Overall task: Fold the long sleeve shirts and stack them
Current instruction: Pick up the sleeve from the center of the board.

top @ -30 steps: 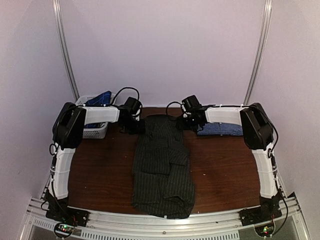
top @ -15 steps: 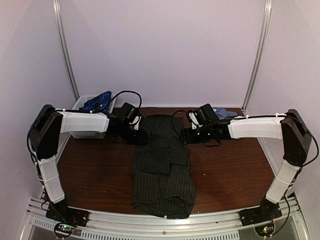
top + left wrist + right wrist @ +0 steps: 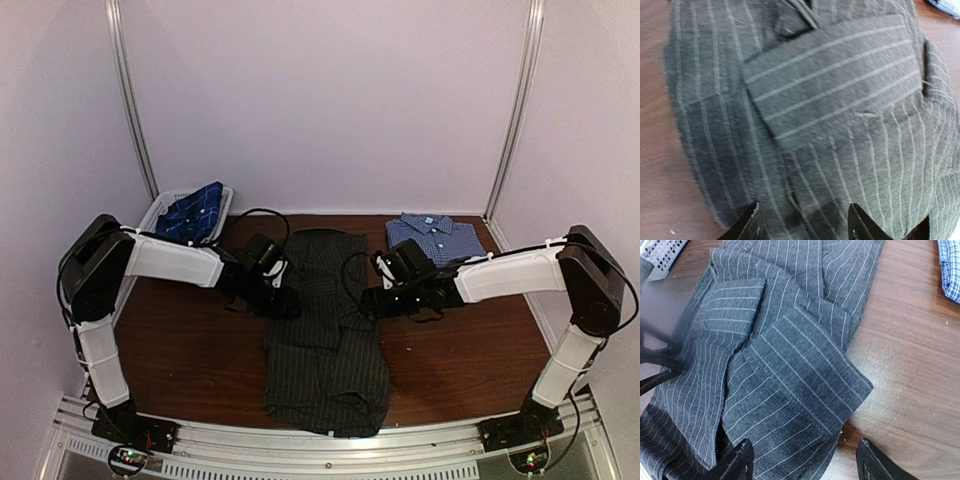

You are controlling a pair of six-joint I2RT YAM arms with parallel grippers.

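The charcoal pinstripe shirt point(image 3: 325, 330) lies lengthwise down the middle of the table, sleeves folded in over the body; it also fills the left wrist view point(image 3: 830, 110) and most of the right wrist view point(image 3: 780, 360). My left gripper point(image 3: 283, 303) is open, low over the shirt's left edge point(image 3: 802, 220). My right gripper point(image 3: 371, 303) is open over the shirt's right edge, astride a folded cuff point(image 3: 805, 460). The blue-and-white check shirt point(image 3: 432, 236) lies folded at the back right. The navy plaid shirt point(image 3: 193, 210) sits in the basket.
A white mesh basket point(image 3: 158, 212) stands at the back left corner; its corner shows in the right wrist view point(image 3: 660, 252). The brown wooden table point(image 3: 200, 350) shows on both sides of the pinstripe shirt. Walls close in the back and sides.
Both arms have stretched out and come toward the near side, from the shirt's collar end to its middle. The check shirt and basket are still partly covered by the arms, though the check shirt shows more.
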